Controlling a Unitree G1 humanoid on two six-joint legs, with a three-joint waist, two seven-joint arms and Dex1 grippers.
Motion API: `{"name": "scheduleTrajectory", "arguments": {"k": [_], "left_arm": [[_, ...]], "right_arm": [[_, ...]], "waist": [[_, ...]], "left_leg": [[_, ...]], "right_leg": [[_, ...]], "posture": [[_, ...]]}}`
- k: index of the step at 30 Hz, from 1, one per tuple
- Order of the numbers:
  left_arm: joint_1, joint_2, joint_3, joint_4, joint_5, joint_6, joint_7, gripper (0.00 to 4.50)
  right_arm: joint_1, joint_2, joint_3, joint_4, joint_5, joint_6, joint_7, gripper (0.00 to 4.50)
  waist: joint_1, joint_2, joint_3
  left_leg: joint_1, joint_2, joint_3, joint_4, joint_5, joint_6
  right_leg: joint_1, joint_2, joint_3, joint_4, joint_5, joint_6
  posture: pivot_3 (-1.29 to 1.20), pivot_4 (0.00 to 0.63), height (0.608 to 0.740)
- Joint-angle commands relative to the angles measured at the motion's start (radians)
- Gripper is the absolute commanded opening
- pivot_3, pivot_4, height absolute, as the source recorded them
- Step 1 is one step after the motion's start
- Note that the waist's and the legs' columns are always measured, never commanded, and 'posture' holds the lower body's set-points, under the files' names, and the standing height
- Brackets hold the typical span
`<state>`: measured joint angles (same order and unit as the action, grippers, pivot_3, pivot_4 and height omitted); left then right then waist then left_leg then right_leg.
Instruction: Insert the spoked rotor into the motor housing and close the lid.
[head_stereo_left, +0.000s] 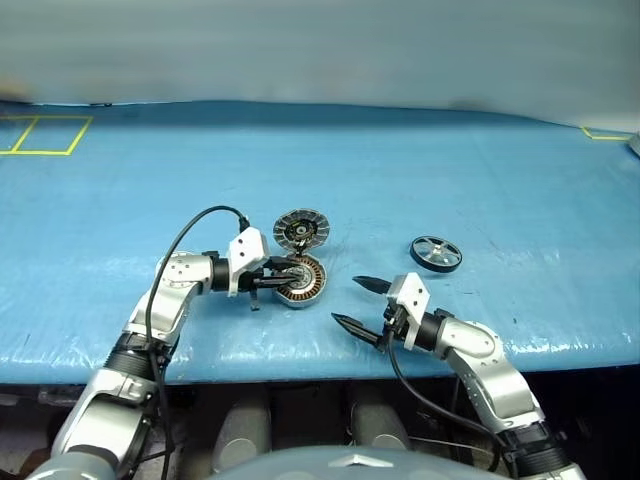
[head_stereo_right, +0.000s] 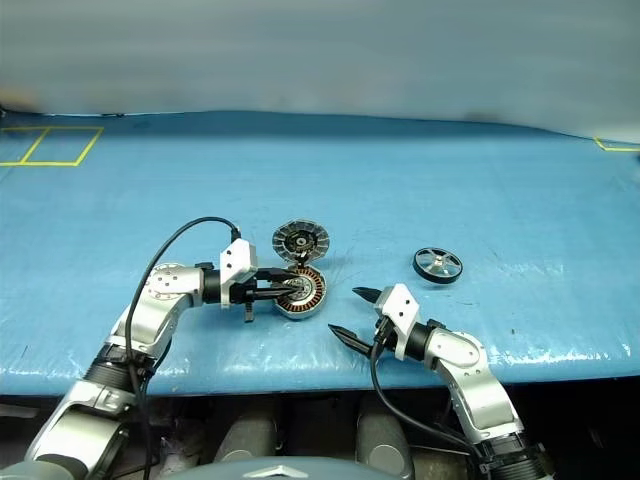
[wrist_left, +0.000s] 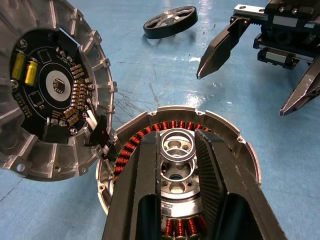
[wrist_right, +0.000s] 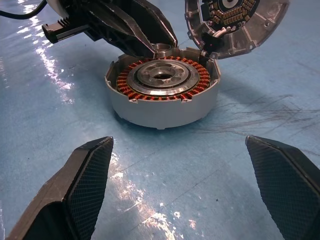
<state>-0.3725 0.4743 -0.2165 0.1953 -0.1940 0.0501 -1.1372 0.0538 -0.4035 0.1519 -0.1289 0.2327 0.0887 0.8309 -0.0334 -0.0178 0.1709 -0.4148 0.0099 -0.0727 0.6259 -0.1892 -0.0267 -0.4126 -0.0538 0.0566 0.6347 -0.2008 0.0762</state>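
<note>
The spoked rotor (head_stereo_left: 436, 253), a flat black wheel with a silvery rim, lies on the blue surface (head_stereo_left: 500, 180), beyond the right pincer (head_stereo_left: 360, 303) and well apart from it. That pincer's textured black fingers stand wide, holding nothing. The motor housing (wrist_right: 162, 97), a squat silver cup ringed with copper-orange windings, sits just ahead of it. The left pincer (wrist_left: 176, 170) is narrowed around a small separate metal ring beside the housing's hub; its fingers hide part of the windings. The lid (wrist_left: 50, 90) stands open at the hinge, showing a dark circuit board.
</note>
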Motion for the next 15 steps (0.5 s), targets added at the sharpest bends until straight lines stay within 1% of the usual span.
{"name": "scheduleTrajectory", "arguments": {"k": [1, 8, 15], "left_arm": [[-0.022, 0.006, -0.009, -0.001, 0.020, -0.022, -0.006, 0.63], [-0.025, 0.020, -0.008, 0.013, 0.049, -0.034, -0.001, 0.63], [-0.030, 0.011, -0.005, 0.038, 0.069, -0.045, 0.015, 0.63]], "right_arm": [[-0.006, -0.004, 0.000, -0.011, -0.008, -0.042, -0.002, 4.50], [-0.005, -0.004, -0.002, 0.004, -0.018, -0.060, -0.006, 4.50], [-0.011, -0.005, -0.001, 0.015, -0.024, -0.069, -0.002, 4.50]], "waist": [[0.000, 0.000, 0.000], [0.000, 0.000, 0.000], [0.000, 0.000, 0.000]], "left_leg": [[0.000, 0.000, 0.000, 0.000, 0.000, 0.000], [0.000, 0.000, 0.000, 0.000, 0.000, 0.000], [0.000, 0.000, 0.000, 0.000, 0.000, 0.000]], "right_leg": [[0.000, 0.000, 0.000, 0.000, 0.000, 0.000], [0.000, 0.000, 0.000, 0.000, 0.000, 0.000], [0.000, 0.000, 0.000, 0.000, 0.000, 0.000]], "posture": [[0.00, 0.150, 0.740], [0.00, 0.150, 0.740], [0.00, 0.150, 0.740]]}}
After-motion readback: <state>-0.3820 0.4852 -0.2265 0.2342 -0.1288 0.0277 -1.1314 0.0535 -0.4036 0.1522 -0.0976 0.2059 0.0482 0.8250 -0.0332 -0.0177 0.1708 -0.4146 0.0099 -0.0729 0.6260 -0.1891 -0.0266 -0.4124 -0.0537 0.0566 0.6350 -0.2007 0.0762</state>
